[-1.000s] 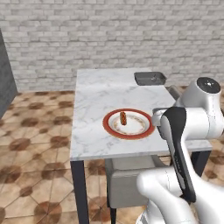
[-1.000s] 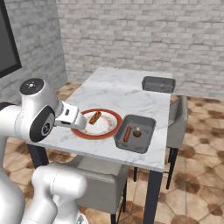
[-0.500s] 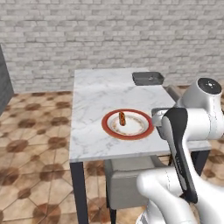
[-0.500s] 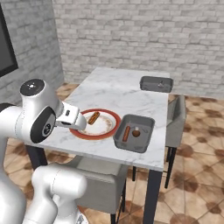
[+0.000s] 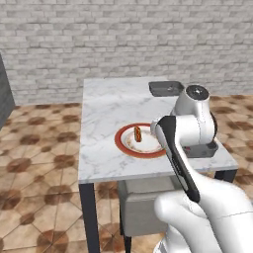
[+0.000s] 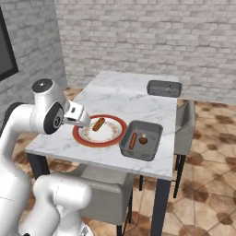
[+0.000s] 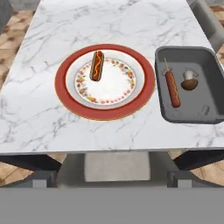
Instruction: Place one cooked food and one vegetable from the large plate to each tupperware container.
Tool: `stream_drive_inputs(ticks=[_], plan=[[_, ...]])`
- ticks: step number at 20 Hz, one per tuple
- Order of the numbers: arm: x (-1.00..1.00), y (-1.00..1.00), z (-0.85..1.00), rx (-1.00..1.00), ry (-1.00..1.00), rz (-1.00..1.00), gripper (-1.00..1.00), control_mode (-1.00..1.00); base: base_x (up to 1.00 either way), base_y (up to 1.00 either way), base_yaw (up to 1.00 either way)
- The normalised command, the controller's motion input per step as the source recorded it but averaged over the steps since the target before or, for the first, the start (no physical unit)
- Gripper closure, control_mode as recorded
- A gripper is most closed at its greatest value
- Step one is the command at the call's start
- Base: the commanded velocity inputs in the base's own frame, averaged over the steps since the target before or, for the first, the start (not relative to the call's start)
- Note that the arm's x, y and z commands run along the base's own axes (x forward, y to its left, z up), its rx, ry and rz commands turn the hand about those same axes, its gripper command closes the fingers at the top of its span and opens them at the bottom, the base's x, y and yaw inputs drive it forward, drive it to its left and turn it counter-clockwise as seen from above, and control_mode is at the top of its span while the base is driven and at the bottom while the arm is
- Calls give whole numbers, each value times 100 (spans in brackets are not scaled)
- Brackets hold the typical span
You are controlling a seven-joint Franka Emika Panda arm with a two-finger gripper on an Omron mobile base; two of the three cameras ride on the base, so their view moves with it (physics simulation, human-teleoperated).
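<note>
While the gripper [image 6: 85,120] hangs with its jaws spread wide and nothing between them, at the near left edge of the large plate [image 6: 81,139] in the right base view, the thing the coming move most likely turns on lies just ahead of it: a hot dog [image 7: 96,65] in a bun with a line of mustard, resting on the far-left part of the plate's white centre. From the hand view the hot dog sits forward of the hand and a little to its left, its long axis running almost straight away from the camera, leaning only slightly. I judge that the fingers would want to close across its short width, from side to side. Just right of the plate, nearly touching its red rim, stands the near tupperware container [image 7: 162,94], already holding a skewered sausage [image 7: 173,89] lying roughly parallel to the hot dog and a small brown mushroom [image 7: 189,82] beside it. The far tupperware container [image 6: 164,87] stands well apart, at the far right of the marble table [image 6: 124,92], so that is probably where the hot dog belongs. The right base view shows both trays; in the left base view the arm covers part of the near tray, and no vegetable is visible on the plate.
</note>
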Motion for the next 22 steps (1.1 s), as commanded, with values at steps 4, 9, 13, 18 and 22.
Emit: stream_drive_inputs(ticks=[4,9,13,18,22], plan=[[100,23,-39,0,6,-4,-100,-100,0,0,0],[96,10,-41,0,5,-2,-100,-100,0,0,0],[84,5,-38,0,7,-2,-100,-100,0,0,0],[65,0,-44,0,6,0,-100,-100,0,0,0],[67,0,-57,0,7,0,-100,-100,0,0,0]])
